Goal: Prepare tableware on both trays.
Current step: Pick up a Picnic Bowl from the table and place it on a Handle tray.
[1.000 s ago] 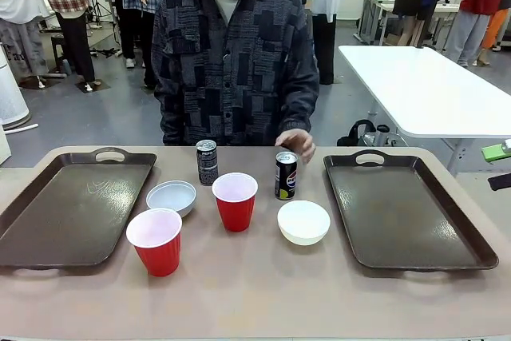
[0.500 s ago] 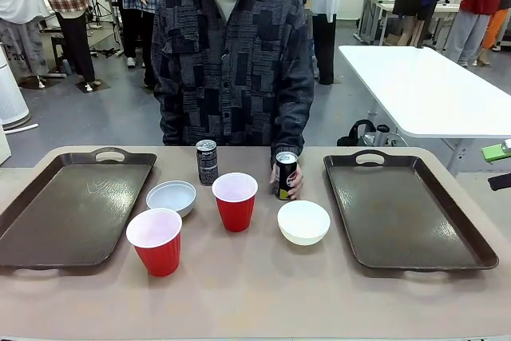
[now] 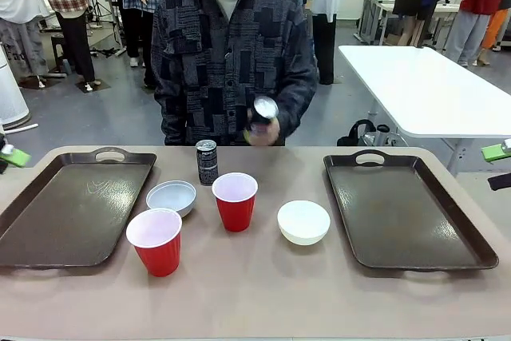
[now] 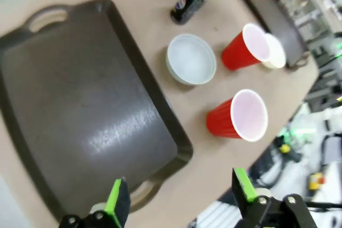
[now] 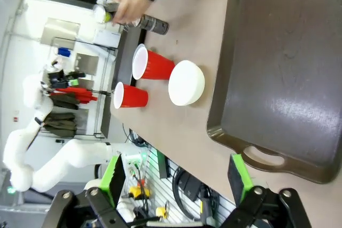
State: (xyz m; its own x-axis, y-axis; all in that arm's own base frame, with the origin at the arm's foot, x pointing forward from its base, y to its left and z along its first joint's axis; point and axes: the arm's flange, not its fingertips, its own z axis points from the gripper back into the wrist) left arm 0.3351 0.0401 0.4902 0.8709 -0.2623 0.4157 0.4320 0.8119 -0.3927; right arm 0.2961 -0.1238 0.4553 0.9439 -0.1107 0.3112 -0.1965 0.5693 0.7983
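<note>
A tan work table (image 3: pixel 263 301) is spanning the foreground. Beyond it a grey floor (image 3: pixel 88 121) is showing a soft sheen under even light. A white table (image 3: pixel 423 85) is standing at the right, with bystanders (image 3: pixel 60 13) standing far left

The left tool (image 4: pixel 179 193) and right tool (image 5: pixel 175 179) stand spread wide

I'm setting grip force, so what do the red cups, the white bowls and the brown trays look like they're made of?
Red cups: thin glossy plastic, likely; white insides, rolled rims. White bowls: smooth, slightly dull; plastic or ceramic, can't tell. Brown trays: probably hard plastic; scuffed satin sheen, moulded rims and handles.
</note>
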